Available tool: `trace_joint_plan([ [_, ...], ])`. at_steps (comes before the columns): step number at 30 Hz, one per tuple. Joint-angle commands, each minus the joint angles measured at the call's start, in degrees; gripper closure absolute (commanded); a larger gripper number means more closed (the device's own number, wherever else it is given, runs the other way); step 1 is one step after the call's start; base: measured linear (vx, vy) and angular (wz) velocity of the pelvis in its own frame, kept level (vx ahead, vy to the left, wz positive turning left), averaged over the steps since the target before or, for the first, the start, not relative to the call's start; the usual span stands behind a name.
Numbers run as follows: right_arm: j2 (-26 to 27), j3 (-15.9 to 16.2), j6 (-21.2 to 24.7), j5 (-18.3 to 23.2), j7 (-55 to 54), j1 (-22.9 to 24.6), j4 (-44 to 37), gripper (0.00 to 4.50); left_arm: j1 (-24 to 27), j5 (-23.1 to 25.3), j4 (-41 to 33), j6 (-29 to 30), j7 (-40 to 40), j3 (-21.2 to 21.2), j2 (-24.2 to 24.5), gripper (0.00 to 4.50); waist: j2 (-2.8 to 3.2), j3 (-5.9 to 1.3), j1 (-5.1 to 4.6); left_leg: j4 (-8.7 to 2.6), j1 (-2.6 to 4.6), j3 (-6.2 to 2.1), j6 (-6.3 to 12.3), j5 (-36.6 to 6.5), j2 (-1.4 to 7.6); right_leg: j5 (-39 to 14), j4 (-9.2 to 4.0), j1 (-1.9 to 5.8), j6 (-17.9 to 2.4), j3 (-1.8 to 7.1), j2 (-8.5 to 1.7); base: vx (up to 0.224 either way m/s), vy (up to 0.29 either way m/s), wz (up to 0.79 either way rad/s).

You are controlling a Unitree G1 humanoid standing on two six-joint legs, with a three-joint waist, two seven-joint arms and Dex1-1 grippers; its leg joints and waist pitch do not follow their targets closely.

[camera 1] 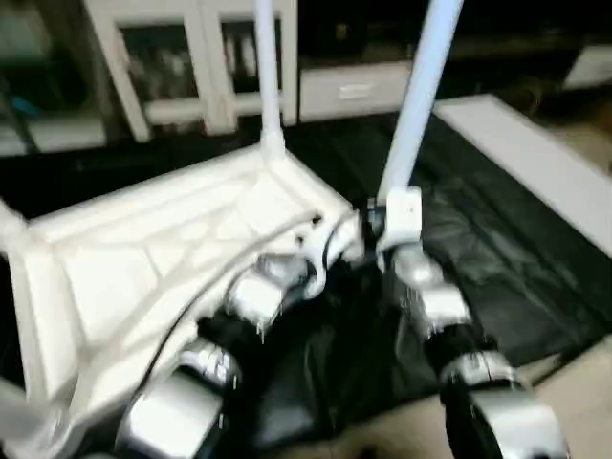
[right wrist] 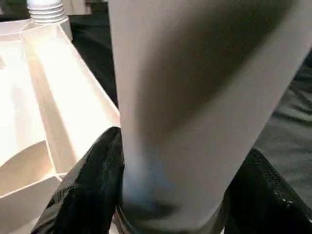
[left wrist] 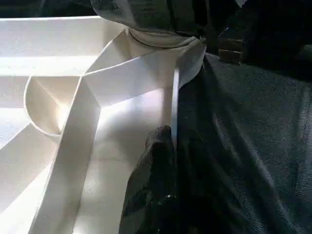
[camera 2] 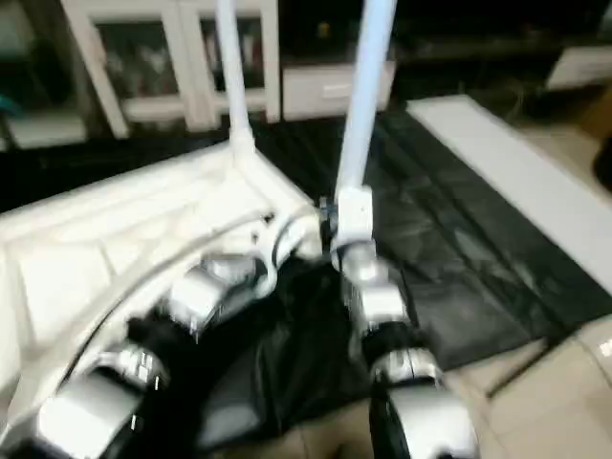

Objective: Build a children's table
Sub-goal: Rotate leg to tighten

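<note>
The children's table's white tabletop (camera 1: pixel 143 258) lies upside down on a black mat, ribs facing up. One white tube leg (camera 1: pixel 269 67) stands upright in the far corner socket; its threaded end (right wrist: pixel 46 10) shows in the right wrist view. My right gripper (right wrist: pixel 180 156) is shut on a second leg (camera 1: pixel 418 96), held nearly upright, leaning slightly right, over the near right corner, with black fingers (right wrist: pixel 87 185) on either side of the tube. My left gripper (left wrist: pixel 173 141) is shut on the tabletop's thin rim (left wrist: pixel 174 97) close to that corner.
The black mat (camera 1: pixel 497 258) covers a table under the work. A flat plain white board (camera 1: pixel 535 163) lies along the mat's right edge. White cabinets (camera 1: pixel 191 67) stand at the back. Tan floor (camera 1: pixel 583 382) shows at the near right.
</note>
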Motion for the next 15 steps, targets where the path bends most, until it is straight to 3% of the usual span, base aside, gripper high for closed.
trace_joint_plan([
  [1,2.3,1.9,-2.1,0.9,3.8,1.3,-2.1,1.32,-1.0,1.4,1.0,-2.3,6.2,2.3,2.2,4.5,-0.44,-3.26,-1.01,-7.55,2.51,-2.04,-4.92,-35.7,3.61,-14.2,-2.38,0.73,-8.2,1.0,-0.16,0.0,0.0,0.0],
  [3,1.6,2.5,-1.8,1.6,6.9,2.8,-5.9,1.18,-0.1,1.4,-0.5,-2.1,4.8,2.0,3.1,4.5,-0.69,-3.21,-1.0,-6.7,2.79,-1.44,-2.6,-34.5,3.03,-20.7,-3.4,0.38,-7.7,1.52,-1.06,0.0,0.0,0.0],
  [4,0.8,3.4,-1.4,1.8,9.0,4.3,-9.3,1.12,0.6,1.4,-1.9,-2.2,3.2,1.5,3.9,4.5,-0.23,-3.22,-1.3,-6.63,1.91,-1.58,-1.51,-32.2,2.84,-22.8,-3.36,0.91,-7.2,1.7,-1.36,0.0,0.0,0.0],
  [5,-0.7,4.6,0.1,2.2,12.1,6.6,-14.2,0.97,1.8,1.4,-4.4,-1.5,1.2,1.2,5.1,4.5,-1.16,-3.11,-2.12,-6.96,0.46,-1.96,-0.91,-30.0,3.01,-24.0,-3.26,1.89,-5.9,1.59,-1.38,0.0,0.0,0.0],
  [6,-0.9,4.7,0.2,2.2,12.4,6.8,-14.7,0.83,2.0,1.4,-4.6,-1.5,0.9,1.2,5.3,4.5,-0.78,-3.18,-2.27,-7.09,-0.06,-2.32,-0.94,-28.8,3.15,-24.2,-2.9,2.41,-5.6,1.59,-1.71,0.0,0.0,0.0],
  [7,-1.9,5.2,1.2,2.6,14.1,8.1,-17.0,0.83,3.0,1.3,-6.4,-1.6,-1.0,0.7,6.2,4.5,-0.51,-3.23,-2.87,-7.21,-0.4,-2.56,-1.07,-27.9,3.31,-23.8,-2.72,2.35,-5.6,1.65,-1.75,-0.007,-0.011,-0.18],
  [8,-2.0,5.2,1.3,2.6,14.2,8.2,-17.2,0.72,3.0,1.3,-6.5,-1.6,-1.1,0.7,6.3,4.5,-0.68,-3.33,-2.89,-7.17,-0.04,-2.61,-1.19,-28.2,3.35,-23.9,-2.87,2.1,-5.9,1.59,-1.7,0.0,0.0,0.0],
  [9,-3.0,5.6,2.3,3.1,16.4,9.4,-19.2,0.65,4.2,1.3,-8.5,-1.8,-3.2,0.3,7.3,4.5,-0.72,-3.55,-2.82,-6.77,0.79,-2.25,-1.17,-26.7,3.42,-20.7,-2.99,1.47,-7.7,1.96,-1.81,0.0,0.0,0.0],
  [11,-4.5,6.3,4.1,4.1,20.0,11.3,-22.4,0.4,6.0,1.1,-11.5,-1.7,-5.6,-0.3,8.7,4.5,-1.19,-3.55,-2.45,-6.43,0.24,-1.58,1.09,-21.8,3.46,-15.7,-2.3,1.49,-10.6,2.59,-1.81,0.0,0.0,0.0],
  [12,-4.5,6.3,4.1,4.1,20.0,11.3,-22.4,0.32,6.0,1.1,-11.5,-1.7,-5.6,-0.3,8.7,4.5,-1.29,-3.52,-2.38,-6.34,0.11,-1.4,1.58,-21.1,3.37,-16.4,-2.27,1.4,-10.6,2.73,-1.79,0.0,0.0,0.0],
  [13,-4.8,6.5,4.5,4.4,21.1,11.8,-23.2,0.28,6.5,0.9,-12.2,-1.7,-6.1,-0.4,9.0,4.5,-1.31,-3.58,-2.11,-6.08,0.61,-1.12,1.9,-20.6,3.24,-19.0,-2.47,0.85,-10.6,2.9,-1.74,0.0,0.0,0.0],
  [14,-7.0,7.3,6.2,4.9,24.2,13.5,-26.6,0.22,8.1,0.3,-14.8,-1.6,-8.8,-1.3,10.7,4.5,-1.38,-3.7,-2.01,-5.92,0.62,-1.02,2.13,-19.8,3.18,-19.2,-2.45,0.89,-10.7,3.02,-1.75,0.0,0.0,0.0],
  [15,-7.1,7.4,6.4,5.0,24.5,13.6,-26.8,0.22,8.2,0.3,-15.0,-1.6,-9.0,-1.4,10.8,4.5,-1.6,-3.67,-1.41,-5.94,-0.01,-1.16,2.94,-17.2,3.49,-18.5,-2.04,1.38,-10.6,3.24,-1.93,0.034,-0.07,0.08],
])
